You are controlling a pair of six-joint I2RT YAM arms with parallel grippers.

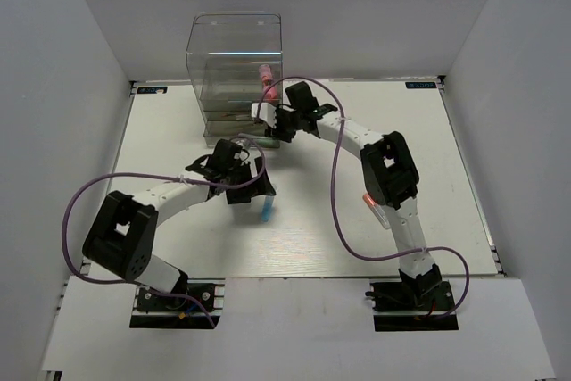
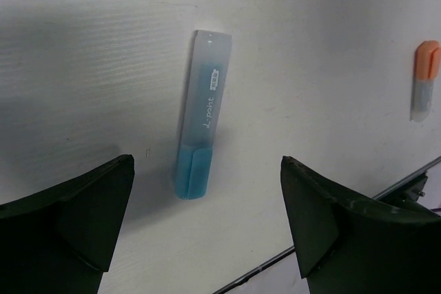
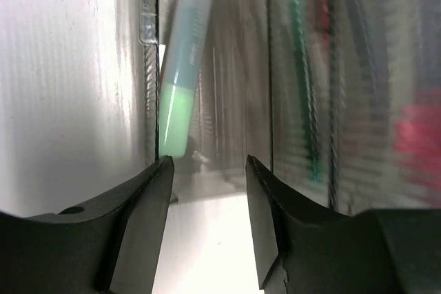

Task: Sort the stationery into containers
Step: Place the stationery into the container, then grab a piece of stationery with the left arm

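Note:
A light-blue marker (image 2: 200, 118) lies flat on the white table, also in the top view (image 1: 266, 211). My left gripper (image 2: 207, 164) hovers open over its capped end, empty, near the table's middle (image 1: 252, 190). The tall clear box (image 1: 234, 60) stands at the back, a pink tube (image 1: 265, 73) inside it. My right gripper (image 3: 208, 161) is open and empty against the box's base (image 1: 268, 116). A green-capped marker (image 3: 179, 74) leans behind the clear wall, just past my left finger. An orange-capped clear marker (image 2: 425, 77) lies on the table under my right arm (image 1: 375, 207).
Behind the box's ribbed clear wall, a thin green pen (image 3: 303, 80) and blurred red items (image 3: 417, 132) show. The table's near edge (image 2: 386, 191) runs in front of the blue marker. White walls enclose the table on three sides.

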